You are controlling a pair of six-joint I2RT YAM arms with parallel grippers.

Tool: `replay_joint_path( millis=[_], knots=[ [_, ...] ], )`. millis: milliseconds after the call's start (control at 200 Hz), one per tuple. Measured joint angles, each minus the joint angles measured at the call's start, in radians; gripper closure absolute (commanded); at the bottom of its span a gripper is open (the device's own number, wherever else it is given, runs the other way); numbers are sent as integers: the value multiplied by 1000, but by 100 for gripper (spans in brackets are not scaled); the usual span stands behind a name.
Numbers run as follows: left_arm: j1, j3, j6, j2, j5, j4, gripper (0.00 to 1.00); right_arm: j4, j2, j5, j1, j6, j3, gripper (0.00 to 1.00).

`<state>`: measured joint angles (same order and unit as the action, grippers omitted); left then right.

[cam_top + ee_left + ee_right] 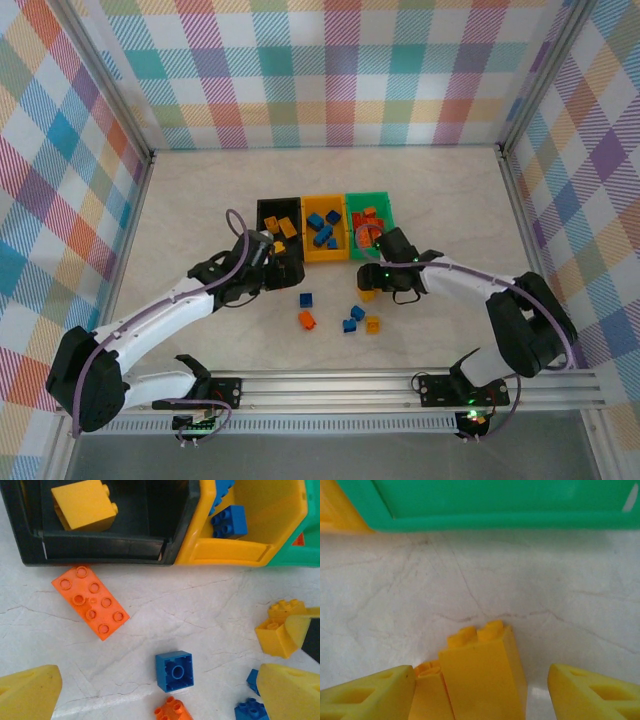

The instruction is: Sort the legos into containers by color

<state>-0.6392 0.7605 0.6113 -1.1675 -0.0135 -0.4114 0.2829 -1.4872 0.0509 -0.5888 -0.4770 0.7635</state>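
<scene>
The left gripper [159,694] hangs spread wide and empty, with a blue lego [174,671] on the table [200,605] between its fingers. An orange lego [90,601] lies ahead to the left, just short of the black container [30,555]. The right gripper [482,695] stands parted around a yellow lego [482,675], its right finger clear of it, with the green container [495,520] ahead.

the overhead view is bright and even, with only soft, short shadows under the arms [160,325] on the pale table [200,200]. in both wrist views the yellow fingers [30,690] at the lower corners are blurred, and the green bin [495,521] along the top edge of the right wrist view looks slightly soft.
</scene>
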Motion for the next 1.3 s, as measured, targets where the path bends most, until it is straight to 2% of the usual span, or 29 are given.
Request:
replay_joint_path(
  millis=[280,555,730,860,1045,1300],
  knots=[
    [0,-14,2,8,6,5,0,14,-45,56,0,-18,36,41],
    [0,-21,2,8,6,19,0,73,-18,106,11,-21,20,46],
    [0,-31,2,8,5,22,0,84,6,101,27,-17,-4,56],
    [0,-32,2,8,4,22,0,80,6,86,29,-17,-8,56],
    [0,-34,2,10,-3,19,0,77,10,80,29,-9,-8,68],
    [0,-45,1,61,-32,-16,0,132,141,67,19,21,7,70]
  ],
)
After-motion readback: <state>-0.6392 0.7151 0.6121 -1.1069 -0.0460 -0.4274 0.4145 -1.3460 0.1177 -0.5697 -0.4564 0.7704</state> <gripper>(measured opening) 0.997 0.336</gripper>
